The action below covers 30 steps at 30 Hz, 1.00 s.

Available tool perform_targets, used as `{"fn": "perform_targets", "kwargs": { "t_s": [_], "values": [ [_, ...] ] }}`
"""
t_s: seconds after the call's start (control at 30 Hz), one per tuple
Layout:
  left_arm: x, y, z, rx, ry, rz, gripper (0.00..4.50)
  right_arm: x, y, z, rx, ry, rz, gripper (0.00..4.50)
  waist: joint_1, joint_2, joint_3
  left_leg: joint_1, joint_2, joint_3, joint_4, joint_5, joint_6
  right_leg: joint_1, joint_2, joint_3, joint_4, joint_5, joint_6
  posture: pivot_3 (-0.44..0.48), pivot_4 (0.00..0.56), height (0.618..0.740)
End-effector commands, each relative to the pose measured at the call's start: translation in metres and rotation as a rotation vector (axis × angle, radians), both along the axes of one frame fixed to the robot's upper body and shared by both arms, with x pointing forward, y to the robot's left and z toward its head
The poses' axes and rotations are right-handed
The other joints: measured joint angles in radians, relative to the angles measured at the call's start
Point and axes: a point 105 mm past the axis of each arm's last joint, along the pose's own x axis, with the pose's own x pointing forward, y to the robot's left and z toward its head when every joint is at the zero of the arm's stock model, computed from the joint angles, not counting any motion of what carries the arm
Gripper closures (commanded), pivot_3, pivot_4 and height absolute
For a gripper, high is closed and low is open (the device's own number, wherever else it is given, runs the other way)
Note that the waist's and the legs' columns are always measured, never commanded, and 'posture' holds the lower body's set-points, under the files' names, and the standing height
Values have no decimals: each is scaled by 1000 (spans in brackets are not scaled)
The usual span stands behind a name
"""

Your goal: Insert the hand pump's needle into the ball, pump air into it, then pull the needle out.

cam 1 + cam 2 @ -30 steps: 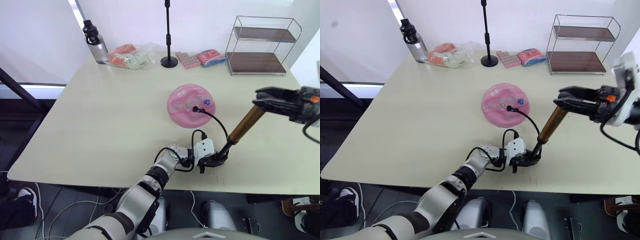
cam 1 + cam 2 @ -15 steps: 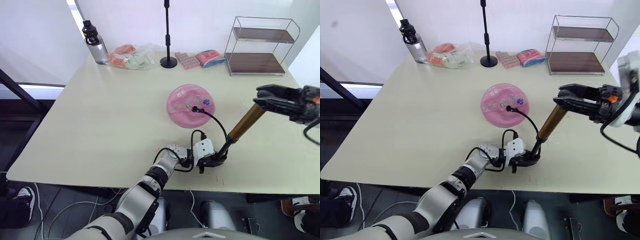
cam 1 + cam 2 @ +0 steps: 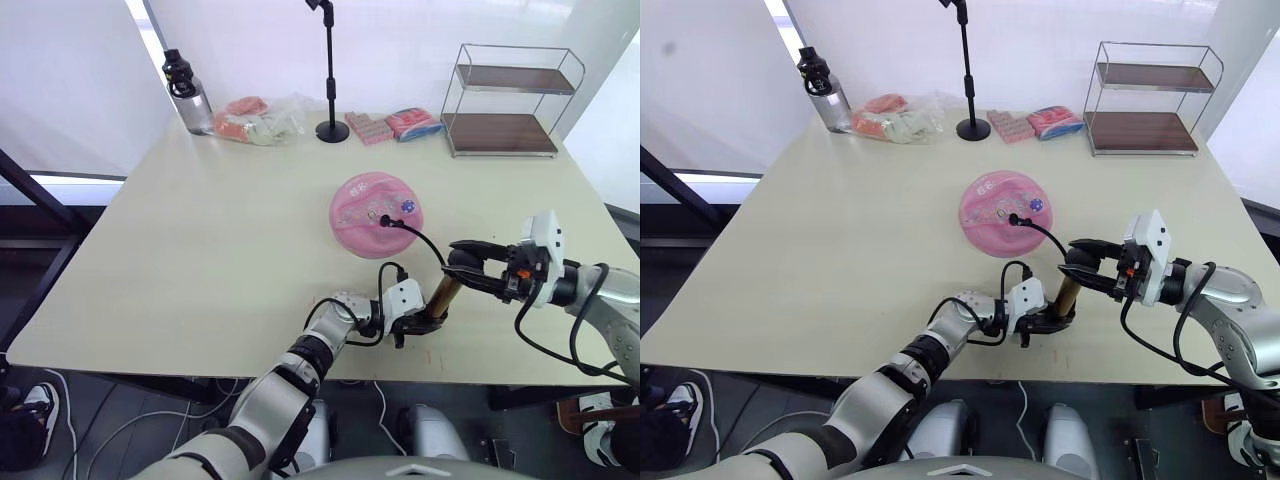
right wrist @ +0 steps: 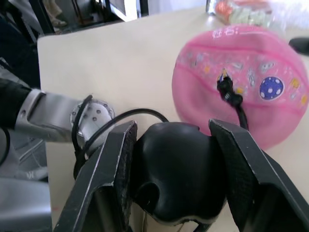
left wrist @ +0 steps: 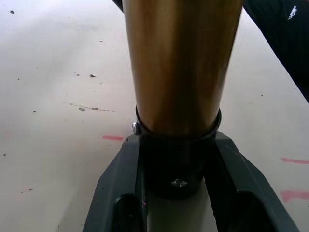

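The hand pump (image 3: 441, 297) stands tilted near the table's (image 3: 200, 230) front edge, its needle (image 4: 223, 79) already seated in the ball (image 3: 376, 213), which sits flattened toward the middle of the table, nearer the right side. The thin black hose (image 3: 425, 242) arcs from the valve down to the pump's foot. Judging from this, the step in hand is pumping — with the handle pressed low, close to the barrel.

The left gripper (image 5: 178, 193) is clamped on the pump's black lower cap, one finger on each side of the collar just under the gold barrel, pinning the base to the table. The right gripper (image 4: 176, 183) is closed around the black T-handle, which bulges between its two fingers.

To do this stroke well, the left grip should stay firm and low, so that the base does not skid on the smooth table or lever upward. The right arm ought to travel along the barrel's own axis; the pump leans, so a straight vertical pull would likely bind the rod or twist the cap out of the left fingers. The hose has slack, and that slack should be kept — a taut hose could drag the needle sideways in the valve or tug it out early. The ball lies free on the table, touched by nothing but the needle, so any sideways pull would roll it.
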Motion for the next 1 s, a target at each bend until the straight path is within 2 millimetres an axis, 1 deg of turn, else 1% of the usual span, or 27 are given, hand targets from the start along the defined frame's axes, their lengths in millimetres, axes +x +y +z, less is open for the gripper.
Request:
{"fn": "perform_targets", "kwargs": {
  "t_s": [0.03, 0.1, 0.17, 0.2, 0.23, 0.27, 0.3, 0.37, 0.43, 0.47, 0.6, 0.7, 0.77, 0.87, 0.9, 0.93, 1.0],
  "values": [
    [-13, 15, -29, 104, 80, -10, 3403, 0, -12, -23, -64, 103, -58, 2589, 0, 0, 0, 0, 0, 0, 0, 0, 0, 0, 0, 0, 0, 0, 0, 0, 150, 740],
    [-14, 16, -29, 107, 81, -12, 3403, -1, -13, -1, -36, 61, -27, 2589, 1, 1, 2, 0, 0, 0, 0, 0, 0, 0, 0, 0, 0, 0, 0, 0, 150, 740],
    [-14, 16, -29, 107, 81, -12, 3403, -2, -15, 16, -12, 34, -16, 2589, 1, 2, 3, -1, 0, 0, 0, 0, 0, 0, 0, 0, -1, 0, 0, 0, 150, 740],
    [-14, 16, -29, 107, 82, -13, 3403, -1, -17, 29, 7, 18, -18, 2589, 1, 3, 4, -2, 0, 0, 0, 0, 0, -1, -1, 0, -1, 0, 0, 0, 150, 740],
    [-14, 17, -30, 108, 82, -13, 3403, -1, -18, 38, 19, 8, -19, 2589, 1, 5, 5, -2, 0, 0, -1, 0, 0, -1, -1, 0, -1, 0, 0, 0, 150, 740],
    [-14, 17, -30, 108, 83, -14, 3403, -1, -21, 53, 32, -13, -14, 2589, 2, 7, 7, -3, 0, 0, -1, 0, 0, -2, -2, 0, -1, 0, 0, 0, 150, 740],
    [-14, 17, -30, 109, 83, -15, 3403, -1, -23, 66, 45, -30, -12, 2589, 3, 10, 10, -4, -1, 1, -1, 0, 0, -3, -2, 0, -2, 0, 0, 0, 150, 740],
    [-15, 17, -30, 111, 83, -18, 3403, -3, -28, 89, 61, -65, -8, 2589, 4, 11, 10, -9, -2, 1, -1, 0, 0, -8, -3, 0, -1, 0, 0, 0, 150, 740],
    [-15, 17, -30, 112, 84, -19, 3403, -4, -30, 104, 65, -88, -4, 2589, 4, 11, 11, -16, -2, 1, 0, 0, 0, -14, -3, 0, -1, 0, 0, 0, 150, 740],
    [-15, 17, -30, 112, 84, -21, 3403, -5, -31, 112, 74, -98, -4, 2589, 5, 11, 11, -17, -2, 1, 0, 0, 0, -15, -2, 0, -1, 1, 0, 0, 150, 740],
    [-16, 17, -31, 113, 83, -24, 3403, -10, -38, 149, 121, -160, 1, 2589, 4, 12, 13, -18, -2, 1, 0, 0, 0, -15, -3, -1, -1, 0, 0, 0, 150, 740],
    [-17, 17, -31, 113, 84, -25, 3403, -14, -41, 173, 159, -189, 8, 2589, 4, 12, 13, -18, -2, 1, 0, 0, 0, -15, -3, 0, -1, 0, 0, 0, 150, 740],
    [-17, 17, -32, 113, 84, -24, 3403, -15, -44, 181, 178, -189, 2, 2589, 3, 12, 14, -18, -2, 1, 0, 0, 0, -15, -3, -1, -1, 0, 0, 0, 150, 740],
    [-17, 17, -32, 111, 85, -23, 3403, -14, -48, 176, 170, -152, -6, 2589, 4, 13, 16, -19, -2, 1, 0, 0, 0, -17, -3, 0, -1, 0, 0, 0, 150, 740],
    [-17, 17, -32, 111, 85, -23, 3403, -14, -48, 171, 160, -137, -7, 2589, 4, 13, 16, -20, -2, 1, 0, 0, 0, -17, -3, 0, -1, 0, 0, 0, 150, 740],
    [-17, 17, -31, 110, 85, -21, 3403, -13, -44, 161, 144, -105, 2, 2589, 4, 13, 16, -20, -2, 2, 0, 0, 0, -17, -3, 0, -1, 1, 0, 0, 150, 740],
    [-16, 17, -31, 108, 85, -16, 3403, -11, -35, 134, 90, -53, 6, 2589, 5, 13, 16, -20, -2, 1, 0, 0, 0, -17, -3, 0, -1, 1, 0, 0, 150, 740]
  ]
}}
